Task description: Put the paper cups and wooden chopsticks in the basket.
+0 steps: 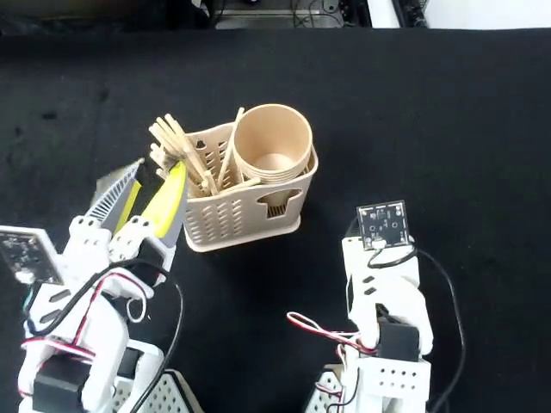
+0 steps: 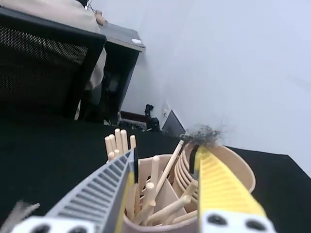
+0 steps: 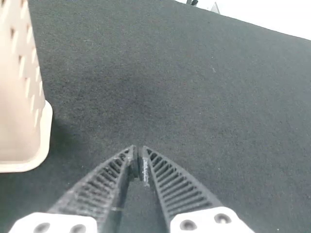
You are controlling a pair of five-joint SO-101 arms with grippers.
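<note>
My left gripper (image 2: pixel 163 151): spread, empty, at the basket's (image 1: pixel 241 215) end. Chopsticks (image 1: pixel 176 142) stand inside, lower ends hidden. Stacked cups (image 1: pixel 271 142) sit beside them, count unclear. My right gripper (image 3: pixel 138 154): pressed together over the table (image 3: pixel 194 73).

Looks out between the fingers of the left pincer (image 2: pixel 165 150), spread wide, one grey and ribbed, the other yellow. Hangs just above the rim of the beige basket (image 2: pixel 156 228). Shows wooden chopsticks (image 2: pixel 171 165) leaning crosswise inside, several ends poking up past the grey finger, with stacked paper cups (image 2: pixel 240 170) right beside them. Takes in the black desk (image 2: pixel 43 145), a dark mesh chair (image 2: pixel 43 58) and a white wall (image 2: pixel 218 58) behind.
</note>
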